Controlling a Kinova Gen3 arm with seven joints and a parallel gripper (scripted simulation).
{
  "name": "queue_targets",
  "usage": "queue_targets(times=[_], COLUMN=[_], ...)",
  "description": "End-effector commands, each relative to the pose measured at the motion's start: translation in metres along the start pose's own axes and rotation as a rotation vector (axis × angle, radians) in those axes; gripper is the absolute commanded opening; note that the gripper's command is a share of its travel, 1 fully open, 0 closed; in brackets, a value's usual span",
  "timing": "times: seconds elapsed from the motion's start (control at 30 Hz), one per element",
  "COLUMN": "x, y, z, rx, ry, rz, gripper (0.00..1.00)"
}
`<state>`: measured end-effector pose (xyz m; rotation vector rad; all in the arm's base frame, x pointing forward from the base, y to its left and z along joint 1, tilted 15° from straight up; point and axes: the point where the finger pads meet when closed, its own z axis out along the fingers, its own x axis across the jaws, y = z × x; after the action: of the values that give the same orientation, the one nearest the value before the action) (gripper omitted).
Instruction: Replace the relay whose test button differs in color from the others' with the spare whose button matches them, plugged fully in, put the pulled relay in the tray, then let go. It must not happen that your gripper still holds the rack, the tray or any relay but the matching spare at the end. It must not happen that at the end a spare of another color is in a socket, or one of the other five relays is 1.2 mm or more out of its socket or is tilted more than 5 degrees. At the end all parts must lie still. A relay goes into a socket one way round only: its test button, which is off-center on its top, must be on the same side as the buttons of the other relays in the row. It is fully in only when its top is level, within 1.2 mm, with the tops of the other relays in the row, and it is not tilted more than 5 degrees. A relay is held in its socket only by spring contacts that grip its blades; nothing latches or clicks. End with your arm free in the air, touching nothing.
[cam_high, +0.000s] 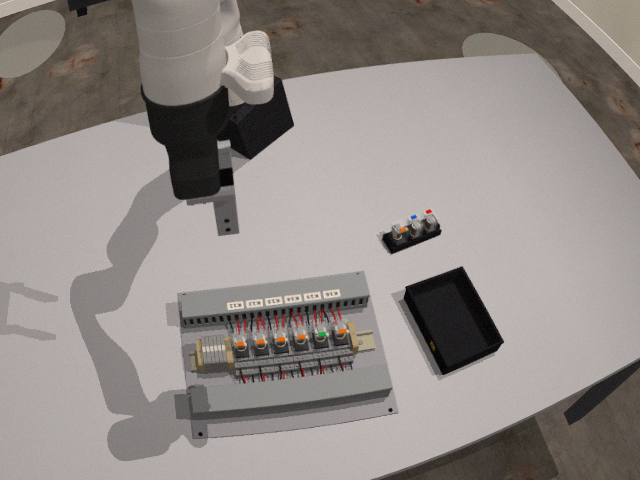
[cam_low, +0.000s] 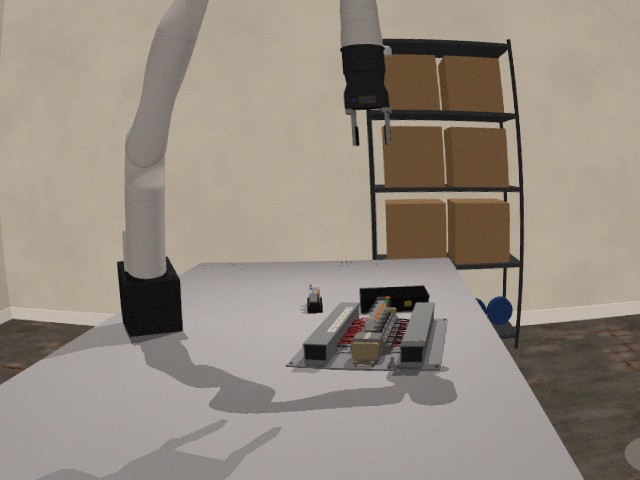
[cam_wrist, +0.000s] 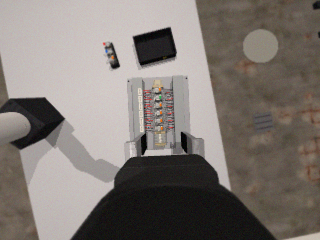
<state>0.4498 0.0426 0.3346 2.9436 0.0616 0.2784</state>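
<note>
A grey panel (cam_high: 284, 351) carries a row of relays. Most have orange test buttons; the second from the right has a green button (cam_high: 322, 334). A small black holder (cam_high: 413, 232) behind the tray holds three spares with orange (cam_high: 402, 228), blue (cam_high: 413, 217) and red (cam_high: 428, 211) buttons. The black tray (cam_high: 452, 319) stands to the right of the panel. My gripper (cam_low: 370, 133) is open and empty, high above the table, well above the panel. In the wrist view its fingers frame the near end of the panel (cam_wrist: 158, 111), far below.
The arm's black base (cam_high: 255, 121) stands at the table's back. A shelf with cardboard boxes (cam_low: 444, 155) stands beyond the far edge of the table. The table edge runs close to the tray's front side.
</note>
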Motion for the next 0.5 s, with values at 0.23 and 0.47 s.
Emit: queue_targets(times=[0.23, 0.47], x=[-0.004, -0.003], y=[0.002, 0.001], z=[0.039, 0.054], rx=[-0.004, -0.001], ry=[-0.012, -0.005], rz=[0.002, 0.001], gripper=[1.00, 1.00])
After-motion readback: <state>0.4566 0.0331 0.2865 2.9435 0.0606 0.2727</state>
